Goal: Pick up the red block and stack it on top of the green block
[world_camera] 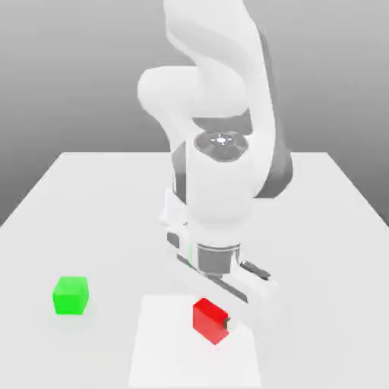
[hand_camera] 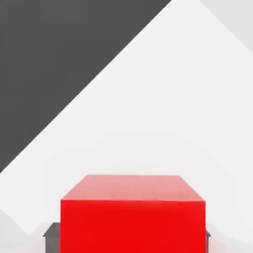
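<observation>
At the exterior view's left, the green block [world_camera: 71, 295] sat alone on the tabletop [world_camera: 45, 349]. Right of it, over the pale square [world_camera: 158, 357], the tool [world_camera: 211, 321] pinched the red block [world_camera: 207, 322] by two opposite sides. The grasping step seemed in hand; the next move called for a straight lift, then a carry leftward above the green block.

Red block [world_camera: 210, 321] right of green cube [world_camera: 71, 295].

Pale tabletop [world_camera: 304, 220] with brighter white patch [world_camera: 163, 342], grey gradient backdrop [world_camera: 76, 68] behind.
</observation>
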Controlling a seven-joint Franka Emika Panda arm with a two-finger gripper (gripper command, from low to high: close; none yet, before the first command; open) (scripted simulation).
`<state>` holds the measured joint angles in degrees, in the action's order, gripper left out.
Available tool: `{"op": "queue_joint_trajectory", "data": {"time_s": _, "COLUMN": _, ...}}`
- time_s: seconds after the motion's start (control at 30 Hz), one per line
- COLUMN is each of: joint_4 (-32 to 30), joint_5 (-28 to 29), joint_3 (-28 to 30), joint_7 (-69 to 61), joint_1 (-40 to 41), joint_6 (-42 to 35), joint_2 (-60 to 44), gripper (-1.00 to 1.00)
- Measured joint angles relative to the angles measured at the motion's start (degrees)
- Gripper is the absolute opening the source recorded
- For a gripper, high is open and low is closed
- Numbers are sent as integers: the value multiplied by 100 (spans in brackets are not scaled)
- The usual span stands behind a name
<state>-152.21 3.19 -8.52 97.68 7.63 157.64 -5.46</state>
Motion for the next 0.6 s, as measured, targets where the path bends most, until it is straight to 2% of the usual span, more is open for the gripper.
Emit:
{"op": "queue_joint_trajectory", "data": {"time_s": 0.23, "joint_4": -278, "joint_5": 30, "joint_3": 689, "joint_7": 489, "joint_1": 1350, "joint_6": -283, "joint_2": 571, "gripper": -100}}
{"op": "queue_joint_trajectory", "data": {"time_s": 0.43, "joint_4": -520, "joint_5": -158, "joint_3": 1233, "joint_7": 777, "joint_1": 2334, "joint_6": -483, "joint_2": 1022, "gripper": -100}}
{"op": "queue_joint_trajectory", "data": {"time_s": 0.6, "joint_4": -533, "joint_5": -376, "joint_3": 1276, "joint_7": 708, "joint_1": 2472, "joint_6": 209, "joint_2": 338, "gripper": -100}}
